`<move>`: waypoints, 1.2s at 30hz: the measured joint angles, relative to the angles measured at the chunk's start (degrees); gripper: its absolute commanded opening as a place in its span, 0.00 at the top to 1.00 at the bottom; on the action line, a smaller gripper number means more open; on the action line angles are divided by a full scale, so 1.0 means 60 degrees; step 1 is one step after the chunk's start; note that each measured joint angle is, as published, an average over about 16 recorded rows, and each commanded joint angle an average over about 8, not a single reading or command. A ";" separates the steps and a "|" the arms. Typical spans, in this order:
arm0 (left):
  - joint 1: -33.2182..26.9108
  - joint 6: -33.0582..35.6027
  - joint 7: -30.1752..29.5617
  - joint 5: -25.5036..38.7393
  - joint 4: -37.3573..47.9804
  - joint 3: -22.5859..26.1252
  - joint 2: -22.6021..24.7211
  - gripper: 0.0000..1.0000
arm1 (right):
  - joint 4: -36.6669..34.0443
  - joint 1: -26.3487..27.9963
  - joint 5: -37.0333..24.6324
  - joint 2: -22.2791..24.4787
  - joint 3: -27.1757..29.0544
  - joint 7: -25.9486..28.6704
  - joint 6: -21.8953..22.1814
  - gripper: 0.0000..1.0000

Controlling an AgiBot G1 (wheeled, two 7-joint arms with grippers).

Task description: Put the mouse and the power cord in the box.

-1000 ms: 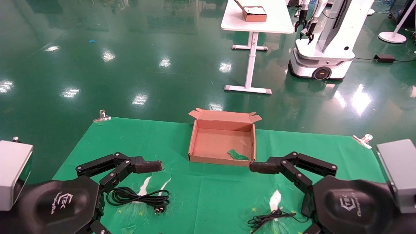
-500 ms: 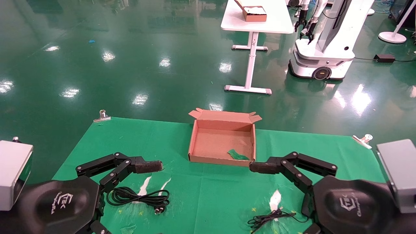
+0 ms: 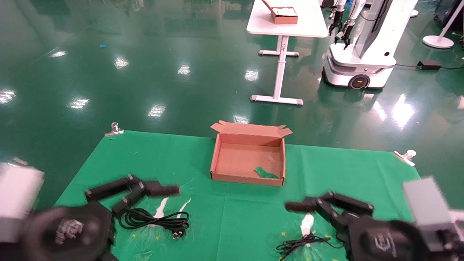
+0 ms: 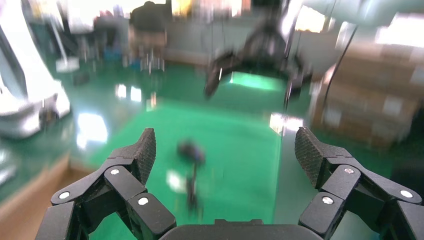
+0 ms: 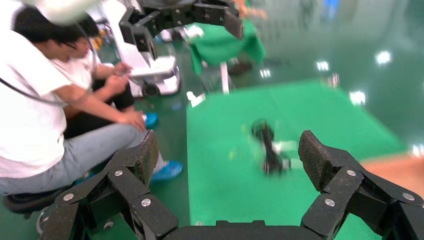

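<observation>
The box [image 3: 222, 177], brown cardboard with low walls, sits open mid-table on the green cloth. The power cord [image 3: 156, 219] lies looped at the near left, just right of my left gripper [image 4: 225, 150], which is open and holds nothing. The right wrist view shows the power cord [image 5: 270, 147] as a dark blur. The mouse [image 4: 191, 151] appears blurred in the left wrist view, its thin wire [image 3: 299, 244] bundled at the near right. My right gripper [image 5: 227, 150] is open and empty, hovering just right of that wire. The head view hides the mouse body.
A green scrap [image 3: 265, 173] lies inside the box. White patches [image 3: 307, 222] mark the cloth. Metal clips [image 3: 114, 129] [image 3: 406, 156] hold its far corners. Beyond stand a white table [image 3: 286, 25] and another robot [image 3: 359, 54]. People [image 5: 60, 100] sit beside my table.
Both arms have moved and show blurred. The right gripper has dropped back from the box's front right corner toward the mouse wire. The left gripper has sunk slightly toward the power cord.
</observation>
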 measured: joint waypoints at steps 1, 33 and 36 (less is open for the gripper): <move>-0.0101 -0.0071 -0.0045 0.0441 -0.0041 0.0148 0.0027 0.00 | 0.0035 0.0016 -0.0188 0.0061 -0.0080 0.0132 0.0021 0.00; -0.2265 -0.1924 -0.3426 1.0784 0.0562 0.3532 0.2880 0.00 | 0.0343 0.1628 -0.3555 0.0071 -0.1651 0.2377 -0.0206 0.00; -0.2343 -0.2242 -0.3952 1.1775 0.0834 0.3781 0.3365 0.00 | 0.0375 0.1672 -0.3584 0.0105 -0.1681 0.2423 -0.0242 0.00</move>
